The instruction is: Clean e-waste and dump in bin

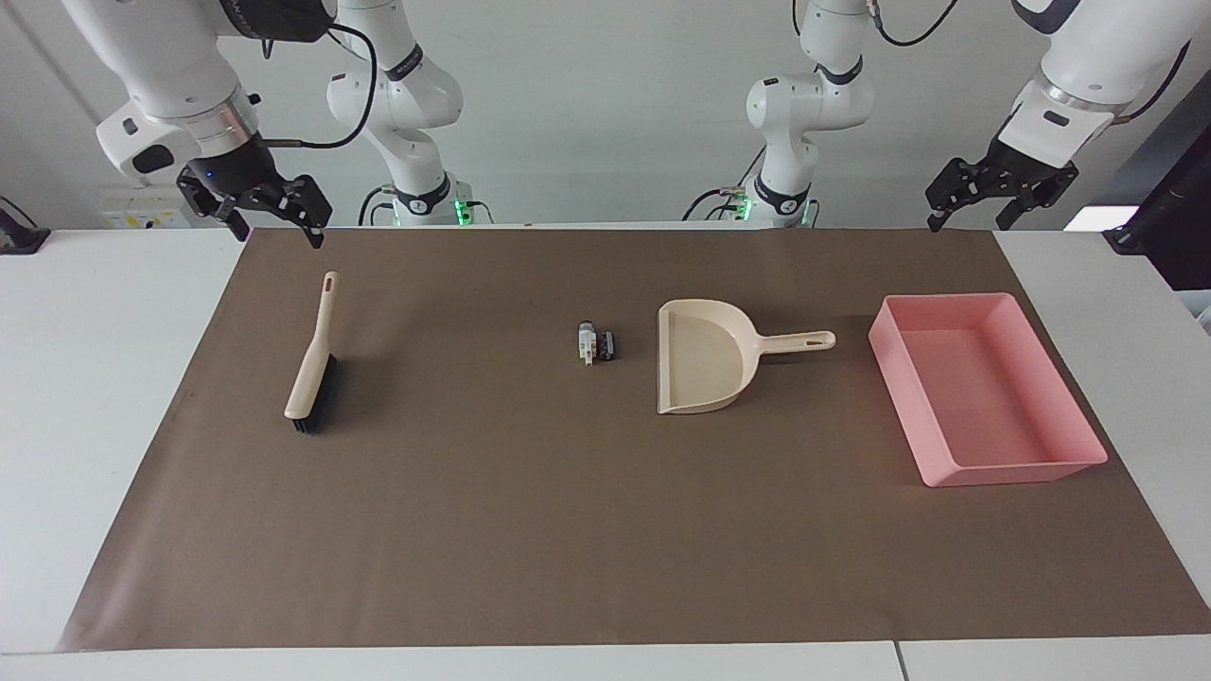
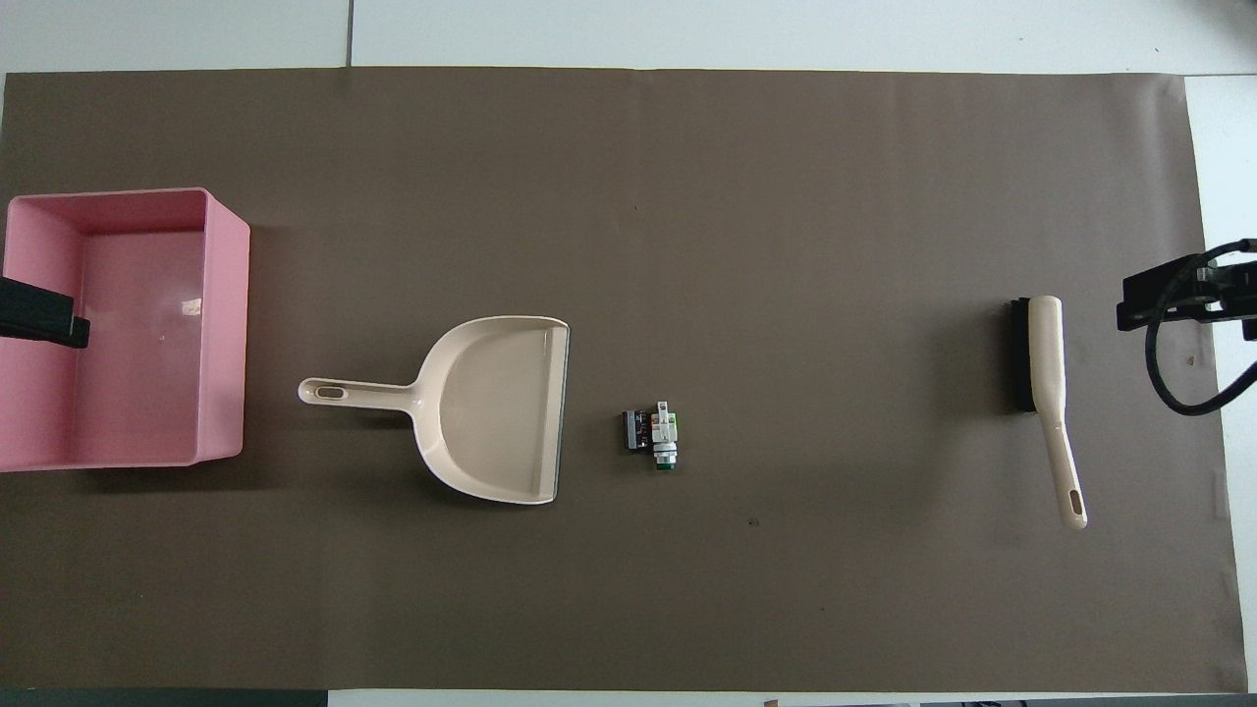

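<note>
The e-waste [image 1: 596, 342] [image 2: 656, 432] lies mid-mat as two small bits side by side: a whitish-grey cylinder with a green end and a black piece. Beside it, toward the left arm's end, a beige dustpan [image 1: 705, 364] [image 2: 491, 407] turns its mouth to the bits. The pink bin [image 1: 1022, 468] [image 2: 224, 324] stands past the dustpan's handle and holds nothing. A beige brush with black bristles [image 1: 312, 369] [image 2: 1046, 383] lies toward the right arm's end. My right gripper [image 1: 276, 227] hangs open above the mat's edge near the brush handle. My left gripper [image 1: 970, 219] hangs open above the mat's edge near the bin.
A brown mat [image 1: 530, 530] covers most of the white table [image 1: 104, 378]. Both arm bases stand at the robots' edge of the table. A dark object [image 1: 1168, 227] sits at the table's corner by the left arm.
</note>
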Controlling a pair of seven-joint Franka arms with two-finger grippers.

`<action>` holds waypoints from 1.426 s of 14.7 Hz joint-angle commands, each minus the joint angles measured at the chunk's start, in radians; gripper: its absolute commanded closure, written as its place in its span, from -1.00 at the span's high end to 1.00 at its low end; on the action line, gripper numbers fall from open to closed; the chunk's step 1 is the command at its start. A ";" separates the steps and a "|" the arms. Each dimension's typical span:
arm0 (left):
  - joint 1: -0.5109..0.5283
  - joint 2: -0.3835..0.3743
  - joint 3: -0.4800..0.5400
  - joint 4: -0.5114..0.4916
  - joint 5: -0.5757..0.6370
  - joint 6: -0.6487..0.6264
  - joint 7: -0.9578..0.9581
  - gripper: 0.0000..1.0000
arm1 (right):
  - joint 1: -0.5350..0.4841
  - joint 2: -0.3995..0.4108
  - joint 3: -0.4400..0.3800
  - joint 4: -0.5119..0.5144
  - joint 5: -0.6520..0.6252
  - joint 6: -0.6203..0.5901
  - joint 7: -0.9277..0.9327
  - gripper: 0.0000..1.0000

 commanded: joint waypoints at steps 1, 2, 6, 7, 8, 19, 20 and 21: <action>0.008 -0.039 -0.004 -0.050 -0.010 0.033 -0.011 0.98 | -0.011 -0.002 0.002 -0.007 0.016 0.014 -0.021 1.00; 0.008 -0.039 -0.004 -0.049 -0.010 0.038 -0.011 0.98 | -0.011 -0.002 0.002 -0.007 0.016 0.014 -0.021 1.00; 0.007 -0.037 -0.004 -0.049 -0.006 0.052 -0.005 0.98 | -0.011 -0.002 0.002 -0.007 0.016 0.014 -0.021 1.00; 0.007 -0.037 -0.002 -0.049 -0.003 0.052 -0.002 0.98 | -0.011 -0.002 0.002 -0.007 0.016 0.015 -0.021 1.00; 0.007 -0.036 -0.002 -0.047 0.000 0.055 -0.003 0.98 | -0.011 -0.002 0.002 -0.007 0.016 0.014 -0.021 1.00; -0.007 -0.036 -0.030 -0.047 0.002 0.081 -0.002 0.89 | -0.014 -0.045 -0.006 -0.074 0.018 0.072 -0.023 1.00; -0.022 -0.036 -0.037 -0.049 0.002 0.090 0.019 0.83 | -0.014 -0.084 -0.006 -0.152 0.016 0.118 -0.026 1.00; -0.027 -0.039 -0.037 -0.058 0.002 0.110 0.089 0.83 | -0.020 -0.114 -0.010 -0.257 0.016 0.186 -0.028 1.00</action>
